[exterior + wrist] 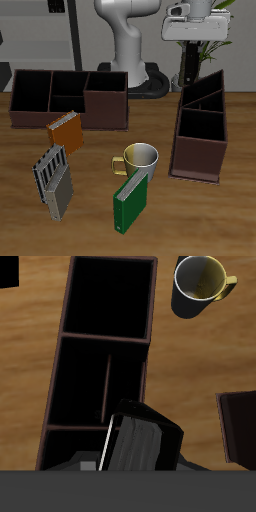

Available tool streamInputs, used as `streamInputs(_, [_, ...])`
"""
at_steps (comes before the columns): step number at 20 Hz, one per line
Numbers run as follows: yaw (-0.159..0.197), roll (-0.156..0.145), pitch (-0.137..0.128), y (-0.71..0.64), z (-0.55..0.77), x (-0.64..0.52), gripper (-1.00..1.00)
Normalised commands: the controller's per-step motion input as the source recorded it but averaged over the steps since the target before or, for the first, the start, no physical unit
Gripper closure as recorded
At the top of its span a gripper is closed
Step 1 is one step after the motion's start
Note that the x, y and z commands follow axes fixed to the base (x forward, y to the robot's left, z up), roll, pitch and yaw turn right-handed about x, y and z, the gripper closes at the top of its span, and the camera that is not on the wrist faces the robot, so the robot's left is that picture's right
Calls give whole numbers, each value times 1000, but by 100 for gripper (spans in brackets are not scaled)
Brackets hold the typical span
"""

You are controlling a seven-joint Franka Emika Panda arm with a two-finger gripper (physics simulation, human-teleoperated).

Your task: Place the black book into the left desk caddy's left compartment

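Note:
My gripper (193,36) hangs high above the right desk caddy (200,130), a dark brown narrow box seen end-on. In the wrist view the gripper (135,459) is shut on the black book (146,440), which shows a pale page edge. The book hovers over the end section of the caddy (62,366) and hides part of it. The caddy's other open sections lie beyond the book and look empty. I can make out the book in the exterior view.
A yellow mug (141,157) (203,280) stands beside the caddy. A green book (132,201) stands near the front edge, with a grey striped book (55,180) and an orange book (65,131) further along. The wide brown caddy (70,95) (240,431) stands farther back.

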Motion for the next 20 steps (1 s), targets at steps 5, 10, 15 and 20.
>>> streamInputs(5, [22,27,11,222,-85,-299,100])
streamInputs(10, [49,48,-8,242,-124,-308,100])
streamInputs(15, [5,22,9,94,-88,-126,100])
streamInputs(20, [14,25,28,142,-152,-10,100])
